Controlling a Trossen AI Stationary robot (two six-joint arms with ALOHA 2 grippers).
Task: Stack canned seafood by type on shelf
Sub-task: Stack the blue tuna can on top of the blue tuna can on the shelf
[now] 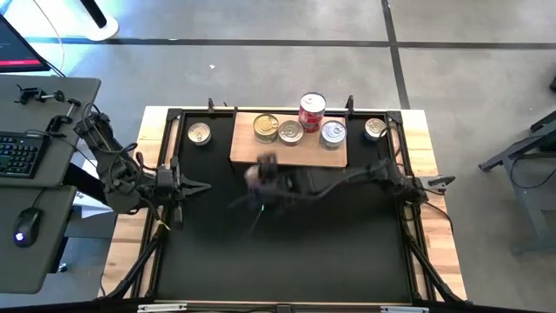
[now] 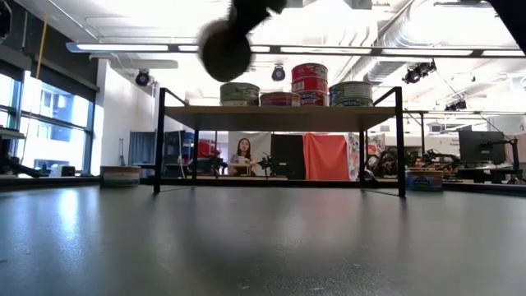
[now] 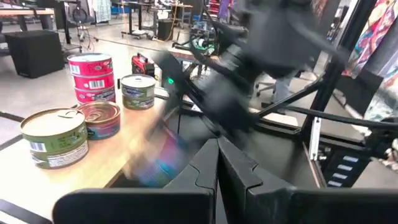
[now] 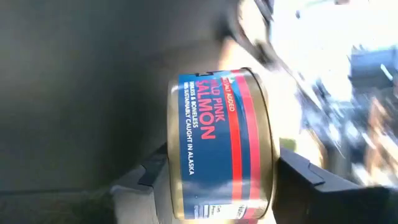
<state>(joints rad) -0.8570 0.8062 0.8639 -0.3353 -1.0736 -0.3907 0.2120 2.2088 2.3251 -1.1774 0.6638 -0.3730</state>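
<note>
The wooden shelf stands at the far side of the black mat and carries three low tins and a red stack of tins. One more tin stands on the mat left of the shelf and another right of it. My right gripper is above the mat by the shelf's near left corner, shut on a blue-and-red pink salmon tin, which shows as a dark disc in the low view. My left gripper is at the mat's left edge, shut with nothing in it. My right gripper pinches the salmon tin between its two fingers, one at each flat end, so the labelled round side faces the wrist camera. The fingers slant down from the table's right. The tin is lifted clear, at about the height of the tins on the shelf.
The black mat has open room on its near half. The arms' black frame posts stand at the table's left and right sides. A desk with a keyboard and a mouse lies left of the table. A person sits far behind.
</note>
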